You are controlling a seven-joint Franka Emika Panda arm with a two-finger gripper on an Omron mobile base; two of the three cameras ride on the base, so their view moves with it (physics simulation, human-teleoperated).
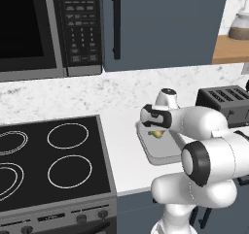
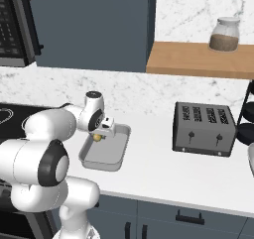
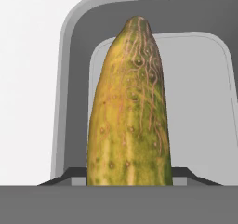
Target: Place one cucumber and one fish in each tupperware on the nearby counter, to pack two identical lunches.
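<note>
Hand view gives the clearest picture: the cucumber (image 3: 129, 107) stands long and upright in the middle, yellow-green below and darker green toward its tip, and its lower end sits between the two dark fingertips (image 3: 60, 177) at the bottom. The jaws are pinching the cucumber, one on each side. Behind it lies the tupperware (image 3: 74, 46), a light-grey tray with a rounded corner and a flat rim, and its pale floor shows on both sides of the cucumber.

From the right base view, the gripper (image 2: 99, 134) hangs over the far left part of the tupperware (image 2: 116, 156), with the cucumber (image 2: 97, 137) as a small yellow-green spot under the hand (whether it touches the tray floor, I cannot tell). The tray rests on the white counter (image 2: 158, 173), to the right of the black cooktop (image 2: 10, 116) and to the left of the dark toaster (image 2: 204, 129). On the wooden shelf (image 2: 198, 59) above stands a glass jar (image 2: 224, 34).

From the left base view, the cucumber (image 1: 156, 133) shows just under the wrist, above the tupperware (image 1: 163, 153).
</note>
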